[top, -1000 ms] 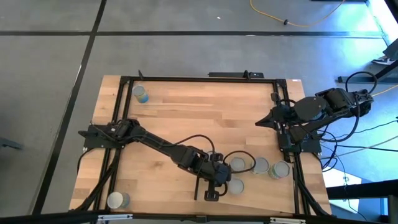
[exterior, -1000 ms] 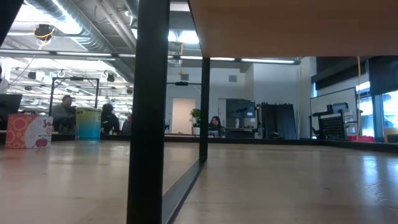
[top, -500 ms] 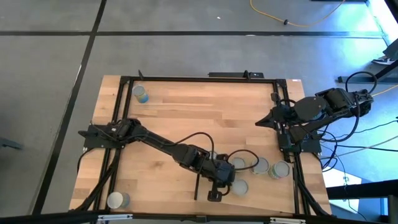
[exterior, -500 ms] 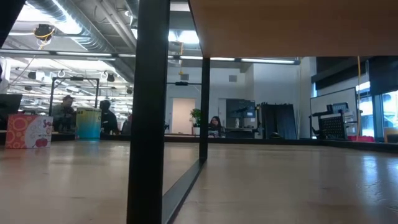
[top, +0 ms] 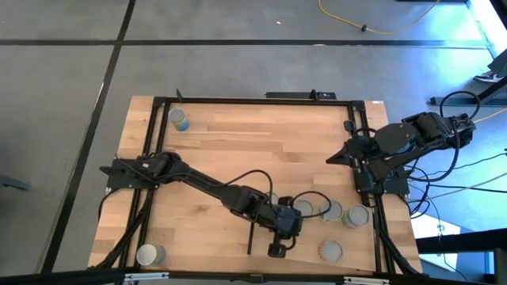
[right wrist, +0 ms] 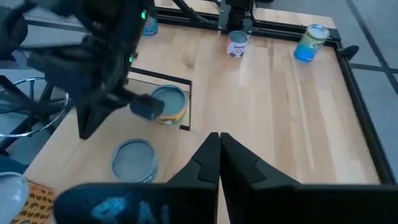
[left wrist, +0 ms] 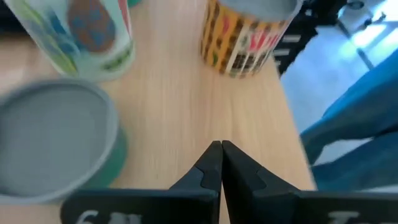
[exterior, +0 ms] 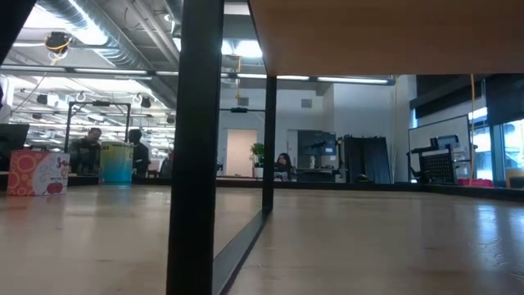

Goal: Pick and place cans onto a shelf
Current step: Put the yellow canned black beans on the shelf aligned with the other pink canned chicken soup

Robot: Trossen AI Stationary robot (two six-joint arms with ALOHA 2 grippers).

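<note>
The shelf (top: 309,257) is a pale panel with a dark edge strip at the table's near right. Several cans stand on it: three in a row (top: 303,207), (top: 331,210), (top: 356,215) and one nearer the front (top: 330,252). My left gripper (top: 291,226) is shut over the shelf, on the near side of the row's left can (right wrist: 169,102). In the left wrist view its fingertips (left wrist: 221,149) have bare wood ahead of them. My right gripper (right wrist: 219,146) is shut and held high over the table's right edge. Two more cans stand at the far left (top: 180,119) and near left (top: 149,254).
A black frame (top: 253,100) runs around the tabletop. A white can with a red label (right wrist: 237,43) stands near the left arm's base. The low view looks under a wooden panel (exterior: 385,33) past a black post (exterior: 196,147). People sit in the room beyond.
The can that stood right beside my left gripper's tip has slid across the shelf toward its near right corner. It is still upright and now stands clear of the gripper. My left gripper has tipped a little.
</note>
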